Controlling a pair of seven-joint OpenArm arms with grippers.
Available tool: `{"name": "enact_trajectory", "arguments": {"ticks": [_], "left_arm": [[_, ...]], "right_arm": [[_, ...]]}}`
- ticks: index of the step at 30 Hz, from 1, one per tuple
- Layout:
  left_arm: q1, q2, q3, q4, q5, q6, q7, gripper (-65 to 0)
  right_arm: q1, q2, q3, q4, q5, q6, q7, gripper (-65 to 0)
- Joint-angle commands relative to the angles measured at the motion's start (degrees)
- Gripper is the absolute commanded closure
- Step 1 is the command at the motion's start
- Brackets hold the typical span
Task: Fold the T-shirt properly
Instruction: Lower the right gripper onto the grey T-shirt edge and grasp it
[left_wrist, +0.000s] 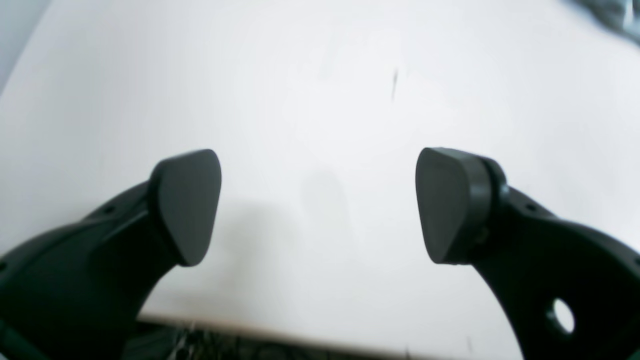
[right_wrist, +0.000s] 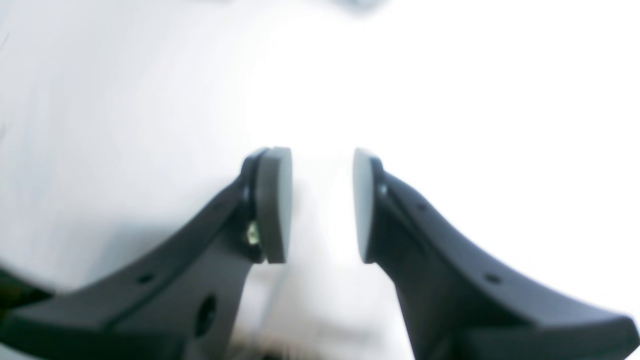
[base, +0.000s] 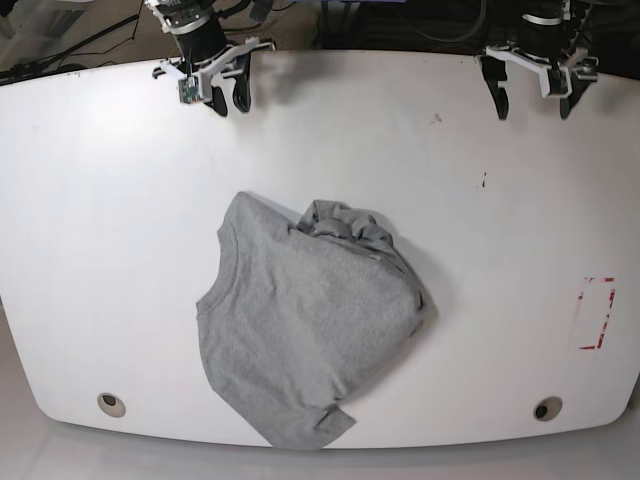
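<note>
near the middle of the table (base: 100, 200) lies the t-shirt (base: 300, 320), bunched and unfolded. both claws hang far behind it, holding nothing, probably because no fold has begun: the left claw (left_wrist: 318, 205) wide apart, the right claw (right_wrist: 322, 205) a little apart.

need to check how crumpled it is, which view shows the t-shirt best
The base view. It shows the whole T-shirt lying crumpled on the white table, bunched at its upper right. The left wrist view catches only a blurred grey scrap in its top right corner, and the right wrist view only a blurred grey smudge at its top edge.
</note>
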Motion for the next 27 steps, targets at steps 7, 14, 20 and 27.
{"name": "enact_trajectory", "arguments": {"ticks": [7,14,20,27], "left_arm": [[-2.02,-5.31,2.98,0.77,0.19,0.31,-1.6,-57.4],[-2.11,-8.66,4.73,0.68,0.19,0.31,-1.6,-57.4],[-1.93,-8.83,4.56,0.51,0.19,0.31,-1.6,-57.4],[-1.76,-8.83,3.06,-0.28,0.19,0.31,-1.6,-57.4]], "right_arm": [[9.48,-2.59,0.91,1.07,2.12,0.28,-7.89,-36.0],[20.82,-2.77,6.18,0.72,15.22,0.01,-20.28,-36.9],[29.7,-4.79,15.15,-7.28,22.25,0.19,-26.26,-36.9],[35.67,-4.79,16.91,-18.27,27.0,0.19,-28.63,-36.9]]}}
